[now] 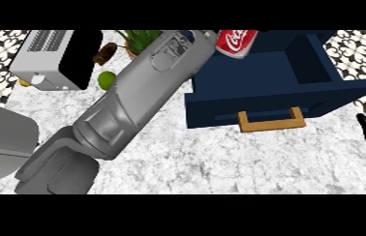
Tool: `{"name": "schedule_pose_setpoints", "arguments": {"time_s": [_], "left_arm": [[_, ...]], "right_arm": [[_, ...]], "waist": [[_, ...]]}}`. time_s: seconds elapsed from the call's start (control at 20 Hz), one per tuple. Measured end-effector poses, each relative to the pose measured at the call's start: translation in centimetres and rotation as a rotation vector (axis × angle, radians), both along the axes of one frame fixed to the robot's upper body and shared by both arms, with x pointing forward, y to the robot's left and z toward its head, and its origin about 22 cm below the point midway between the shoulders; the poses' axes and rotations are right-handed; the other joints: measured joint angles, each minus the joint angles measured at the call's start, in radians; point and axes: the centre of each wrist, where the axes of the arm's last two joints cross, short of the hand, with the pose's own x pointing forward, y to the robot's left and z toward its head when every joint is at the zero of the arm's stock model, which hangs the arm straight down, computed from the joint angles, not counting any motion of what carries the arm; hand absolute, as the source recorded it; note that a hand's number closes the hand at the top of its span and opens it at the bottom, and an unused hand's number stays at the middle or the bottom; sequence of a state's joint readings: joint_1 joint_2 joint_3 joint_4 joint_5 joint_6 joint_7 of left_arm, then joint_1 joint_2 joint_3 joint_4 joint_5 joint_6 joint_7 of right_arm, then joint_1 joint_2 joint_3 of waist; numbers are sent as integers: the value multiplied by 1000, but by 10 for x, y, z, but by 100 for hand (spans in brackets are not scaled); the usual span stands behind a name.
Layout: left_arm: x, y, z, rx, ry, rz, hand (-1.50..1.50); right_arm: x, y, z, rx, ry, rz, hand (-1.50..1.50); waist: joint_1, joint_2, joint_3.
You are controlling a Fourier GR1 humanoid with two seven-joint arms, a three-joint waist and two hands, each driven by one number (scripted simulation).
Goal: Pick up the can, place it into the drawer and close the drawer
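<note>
Left forearm point(143, 95) stretched across counter point(214, 167), can point(238, 41) tilted at its tip over open drawer point(286, 92) back corner, left hand hidden, grip cannot tell, right hand point(360, 123) sliver at right edge, state cannot tell

One head view looks steeply down on the counter point(214, 162), close in, the drawer point(214, 107) toward its far right edge.

The can point(238, 41) looks like glossy painted metal, red with white lettering. The drawer point(286, 80) has a smooth, matt navy finish, like painted wood, and its handle point(271, 121) looks like pale bare wood. The table point(229, 162) is speckled white-grey stone, marble-like, with a dull polish. The forearm point(136, 104) has a smooth grey casing with a soft metallic sheen. The toaster point(50, 61) shows light, satin metal beside a flat black panel.
</note>
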State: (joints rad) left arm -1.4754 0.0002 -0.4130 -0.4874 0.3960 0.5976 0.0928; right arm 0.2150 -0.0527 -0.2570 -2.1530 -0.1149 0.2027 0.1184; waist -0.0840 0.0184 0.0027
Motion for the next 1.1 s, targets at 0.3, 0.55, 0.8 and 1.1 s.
{"name": "schedule_pose_setpoints", "arguments": {"time_s": [0.3, 0.55, 0.8, 1.1], "left_arm": [[4, 4, -17, 43, -21, 36, 150], [6, 7, -28, 80, -26, 50, 150], [8, 9, -32, 110, -49, 66, -150], [10, 15, -44, 115, -39, 120, -150]], "right_arm": [[7, 5, 3, -4, -11, 8, -150], [13, 5, 2, -3, -14, 12, -150], [18, 7, 7, -5, -29, 18, -150], [21, 7, 8, -22, -36, 30, -150]], "waist": [[-15, 5, 0], [-21, 8, 0], [-34, 12, 0], [-44, 14, 1]]}}
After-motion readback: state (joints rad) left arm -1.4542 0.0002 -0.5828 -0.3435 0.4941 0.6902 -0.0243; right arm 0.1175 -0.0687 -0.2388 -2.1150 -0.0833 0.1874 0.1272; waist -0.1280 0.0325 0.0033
